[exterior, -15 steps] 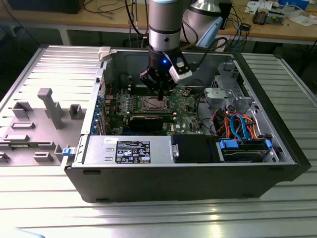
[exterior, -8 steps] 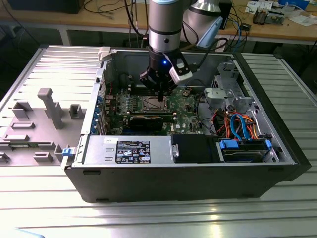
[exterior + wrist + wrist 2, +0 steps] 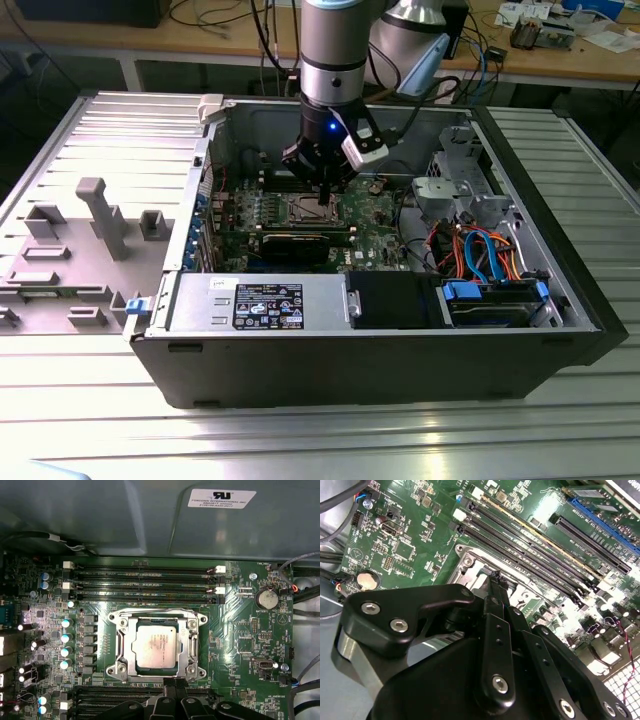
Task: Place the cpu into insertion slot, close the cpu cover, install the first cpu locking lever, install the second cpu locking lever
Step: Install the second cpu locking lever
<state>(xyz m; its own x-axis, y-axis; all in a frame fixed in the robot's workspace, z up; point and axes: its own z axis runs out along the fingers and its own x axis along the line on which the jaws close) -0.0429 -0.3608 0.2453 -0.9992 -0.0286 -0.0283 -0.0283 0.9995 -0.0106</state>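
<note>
though fingers look pinched empty, gripper (image 3: 175, 684) at cpu's (image 3: 156, 646) six o'clock risks scraping cpu cover (image 3: 127, 642).

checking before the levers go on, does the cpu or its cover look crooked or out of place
Nothing stands out. The square silver-grey cpu sits flat and square in the socket, framed evenly by the thin silvery metal cover. The black gripper is at the socket's edge.
</note>
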